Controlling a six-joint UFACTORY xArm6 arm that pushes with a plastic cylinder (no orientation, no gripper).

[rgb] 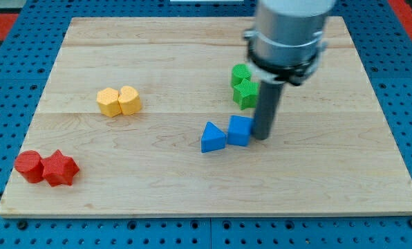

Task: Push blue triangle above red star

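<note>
Our bare rod's tip, gripping nothing, touches the blue cube beside the blue triangle, mid-board; we judge a steady leftward push toward the red star is needed.

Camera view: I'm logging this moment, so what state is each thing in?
blue triangle: flat on board, touching blue cube.
blue cube: between triangle and tip.
my tip: against cube's right side.
red star: bottom left, touching red cylinder.
yellow blocks: paired.
green blocks: paired, above the cube.
</note>
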